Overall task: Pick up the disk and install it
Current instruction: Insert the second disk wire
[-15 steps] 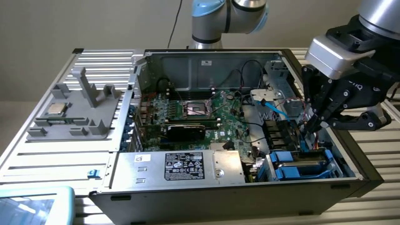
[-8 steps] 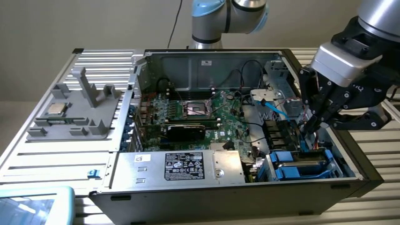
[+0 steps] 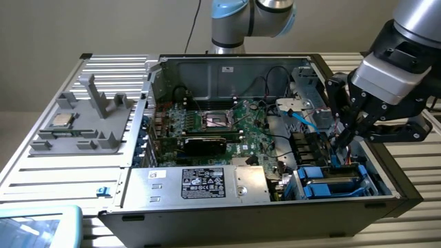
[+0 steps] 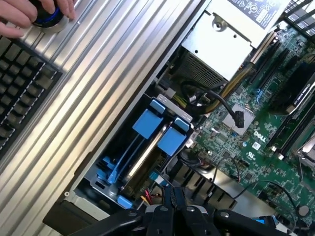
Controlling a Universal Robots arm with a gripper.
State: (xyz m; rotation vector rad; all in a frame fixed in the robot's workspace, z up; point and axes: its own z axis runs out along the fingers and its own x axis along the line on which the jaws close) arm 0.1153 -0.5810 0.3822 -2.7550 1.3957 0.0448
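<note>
The disk (image 3: 332, 182) stands on edge in the drive bay at the near corner of the open computer case, on the exterior view's right. Its blue plastic carrier frames it, and its silver edge (image 4: 146, 154) shows between two blue tabs in the wrist view. My gripper (image 3: 342, 138) hangs just above the bay, a little behind the disk, with its dark fingers pressed together and nothing between them. The same shut fingertips (image 4: 173, 195) point at the end of the bay near some coloured wires.
The case (image 3: 206, 227) lies open on a ribbed metal table, with the motherboard (image 3: 214, 124), a silver power supply (image 3: 200, 183) and loose cables inside. A grey fixture (image 3: 79, 126) holding a small chip sits at the exterior view's left. A hand (image 4: 29, 14) rests on a knob beside a keyboard (image 4: 19, 98).
</note>
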